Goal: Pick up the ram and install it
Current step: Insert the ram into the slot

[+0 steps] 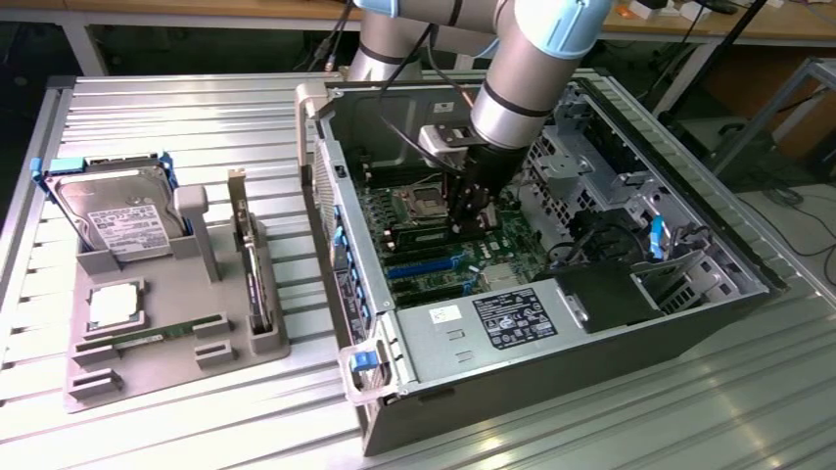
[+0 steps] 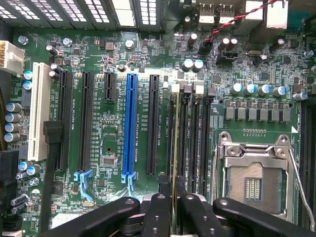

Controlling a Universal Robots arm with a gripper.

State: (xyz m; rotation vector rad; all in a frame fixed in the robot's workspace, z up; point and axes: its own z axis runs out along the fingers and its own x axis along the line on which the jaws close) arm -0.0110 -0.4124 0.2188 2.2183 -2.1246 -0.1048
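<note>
Claw [image 1: 473, 217], exterior view: lowered by the one arm [image 1: 523, 78] into the one open computer case [image 1: 432, 392], standing just above the motherboard [image 1: 503, 245] beside the CPU socket [image 1: 425, 203]. On the slatted metal table [image 1: 170, 108], at the exterior view's left, sits one grey tray [image 1: 170, 367]. It carries one hard drive [image 1: 117, 220] with a white label, one expansion card [image 1: 249, 264] standing on edge and one processor [image 1: 116, 304] lying flat. One labelled power supply [image 1: 523, 315] lies inside the case at its near end. Wrist view: the claw [image 2: 174, 200] is closed narrowly, its two fingers [image 2: 157, 212] pressed on either face of the ram [image 2: 174, 138]. The ram is seen edge-on as a thin pale strip. It lies along the outermost of the four black memory slots [image 2: 197, 138], the one nearest the expansion slots. Whether it is seated in that slot or just above it cannot be told. To one side stand six expansion slots: one white [image 2: 37, 111], one blue [image 2: 130, 123] and four black [image 2: 86, 123], one of them short. To the other side lies the one CPU socket [image 2: 252, 182], open and bare.
</note>
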